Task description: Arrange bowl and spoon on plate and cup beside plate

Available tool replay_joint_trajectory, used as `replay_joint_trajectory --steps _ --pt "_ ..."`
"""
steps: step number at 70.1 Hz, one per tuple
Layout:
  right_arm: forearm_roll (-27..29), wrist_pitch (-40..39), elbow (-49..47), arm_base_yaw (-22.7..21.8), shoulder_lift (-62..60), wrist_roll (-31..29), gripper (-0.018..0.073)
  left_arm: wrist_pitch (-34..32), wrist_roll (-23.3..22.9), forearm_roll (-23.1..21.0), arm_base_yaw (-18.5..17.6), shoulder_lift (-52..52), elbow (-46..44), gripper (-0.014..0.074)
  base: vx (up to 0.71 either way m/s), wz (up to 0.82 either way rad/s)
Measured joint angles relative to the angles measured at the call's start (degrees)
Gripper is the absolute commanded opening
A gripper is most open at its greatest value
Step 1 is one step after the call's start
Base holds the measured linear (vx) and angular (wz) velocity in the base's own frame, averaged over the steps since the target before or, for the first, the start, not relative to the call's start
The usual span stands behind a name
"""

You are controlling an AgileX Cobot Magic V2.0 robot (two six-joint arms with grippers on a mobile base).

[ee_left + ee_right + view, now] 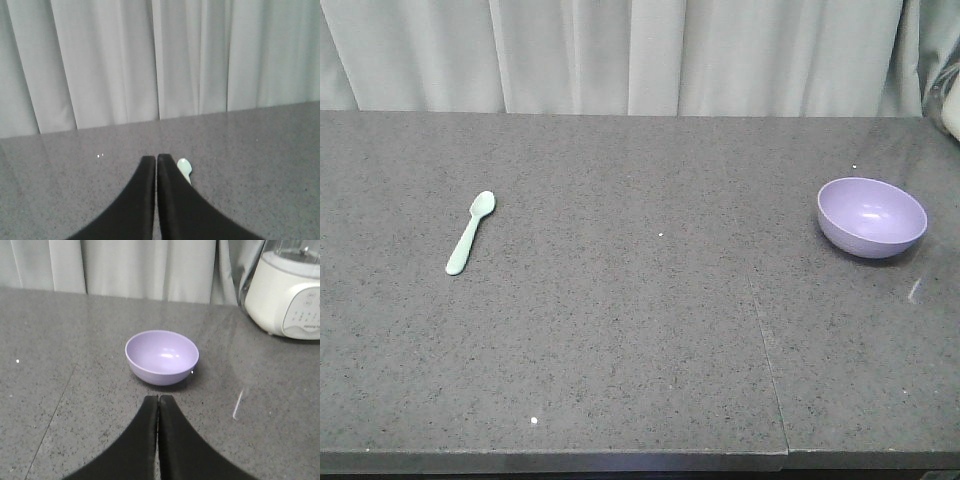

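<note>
The spoon [470, 233] lies toward the left edge of the worktop [640, 330], and the bowl [872, 216] stands near its right edge. The left jaws and the right jaws are both pressed together and empty.

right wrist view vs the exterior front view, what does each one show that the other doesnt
Only the right wrist view shows the right claw, shut on nothing, and a white appliance with a button panel; the front view at most clips it at its edge. Only the front view shows the spoon, lying flat, well apart from the bowl. Both show the bowl, upright and empty, on the grey counter, with the curtain behind.
</note>
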Motion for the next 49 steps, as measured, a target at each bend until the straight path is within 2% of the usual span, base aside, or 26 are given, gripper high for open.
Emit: replay_joint_trajectory --steps 18,33,41,49 --pt "1.4 6.9 -0.9 0.0 9.3 0.0 -0.0003 5.6 0.0 0.0 0.0 9.3 -0.6 -0.0007 0.0 0.0" --pt "1.9 7.8 -0.9 0.0 12.6 0.0 0.0003 6.9 0.0 0.0 0.0 11.0 -0.6 0.0006 0.0 0.0" --pt "1.2 8.4 -0.9 0.0 13.2 0.0 0.006 7.0 0.0 0.0 0.0 11.0 -0.6 0.0085 0.0 0.0" --pt "0.4 9.0 -0.9 0.0 13.2 -0.1 0.0174 7.1 0.0 0.0 0.0 11.0 -0.6 0.0256 0.0 0.0"
